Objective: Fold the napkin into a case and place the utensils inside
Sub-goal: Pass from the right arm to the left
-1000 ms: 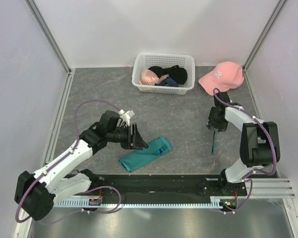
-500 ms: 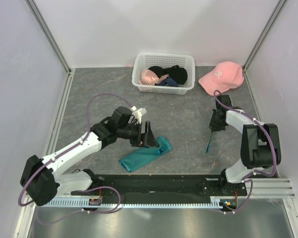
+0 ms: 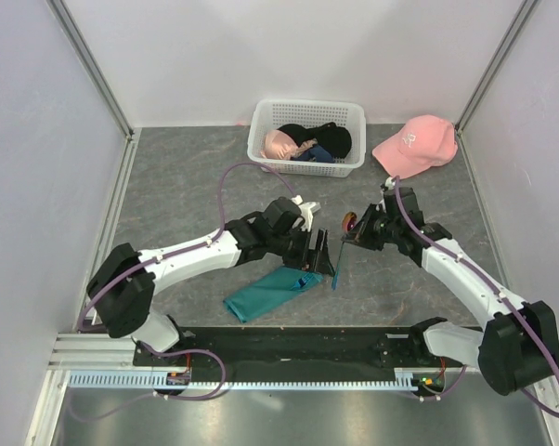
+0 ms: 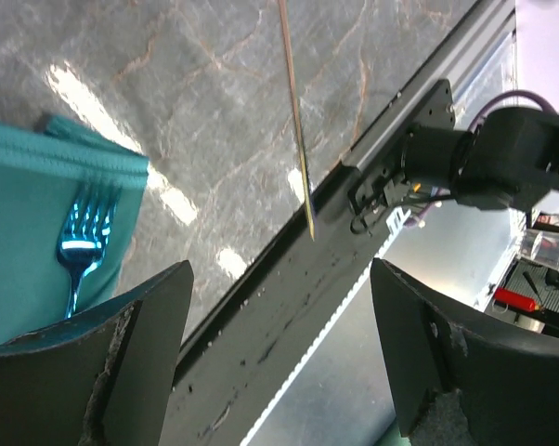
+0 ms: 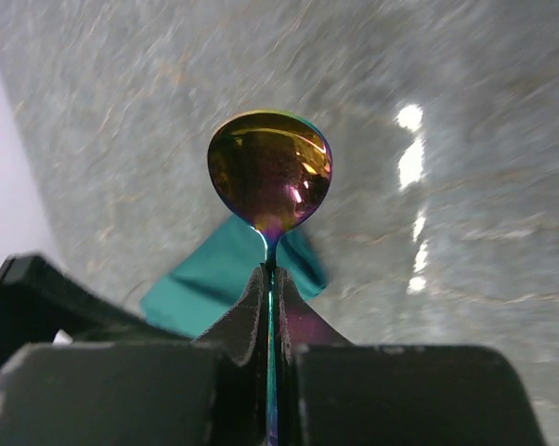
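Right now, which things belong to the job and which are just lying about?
Job: folded napkin, blue fork on it, spoon in the shut right gripper, open left gripper.
Lying about: white basket of clothes, pink cap.

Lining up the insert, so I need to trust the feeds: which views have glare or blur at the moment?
Left wrist: sharp, but white glare streaks on the table beside the napkin; the fork glints. Right wrist: spoon crisp, table behind smeared, with bright spots at right. Top external: evenly lit, no blur.
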Controlling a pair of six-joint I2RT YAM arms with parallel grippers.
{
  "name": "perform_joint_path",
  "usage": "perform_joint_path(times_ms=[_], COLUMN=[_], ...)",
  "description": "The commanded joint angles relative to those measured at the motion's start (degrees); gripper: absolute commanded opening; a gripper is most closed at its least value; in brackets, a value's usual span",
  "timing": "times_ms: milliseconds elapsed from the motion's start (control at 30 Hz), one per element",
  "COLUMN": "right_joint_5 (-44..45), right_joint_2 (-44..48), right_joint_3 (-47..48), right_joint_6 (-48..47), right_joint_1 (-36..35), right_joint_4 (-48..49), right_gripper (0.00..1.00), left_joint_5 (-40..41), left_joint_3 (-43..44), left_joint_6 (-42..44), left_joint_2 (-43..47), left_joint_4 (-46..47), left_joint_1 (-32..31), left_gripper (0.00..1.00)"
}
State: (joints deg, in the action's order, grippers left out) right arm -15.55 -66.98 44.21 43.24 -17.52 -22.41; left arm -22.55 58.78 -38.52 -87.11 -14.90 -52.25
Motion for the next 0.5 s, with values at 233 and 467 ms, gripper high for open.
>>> perform_joint_path(times_ms=[233,467], right_joint_5=[-4.7,-10.5], right_joint_2=[4.0,0.8], right_joint_3=[-3.9,-1.9], right_joint_6=[15.5,9.1], right_joint_1=[-5.2,-5.3], right_joint_4=[9.8,12.3], right_gripper=[0.00,0.14], left_joint_5=[-4.4,-3.7], left_joint_3=[2.0,-1.5], left_joint_6=[-1.4,1.9], left_joint_2=[-5.4,-1.1], left_joint_4=[6.8,3.5], left_joint_1=[-0.1,0.7], left_gripper=[0.62,0.02])
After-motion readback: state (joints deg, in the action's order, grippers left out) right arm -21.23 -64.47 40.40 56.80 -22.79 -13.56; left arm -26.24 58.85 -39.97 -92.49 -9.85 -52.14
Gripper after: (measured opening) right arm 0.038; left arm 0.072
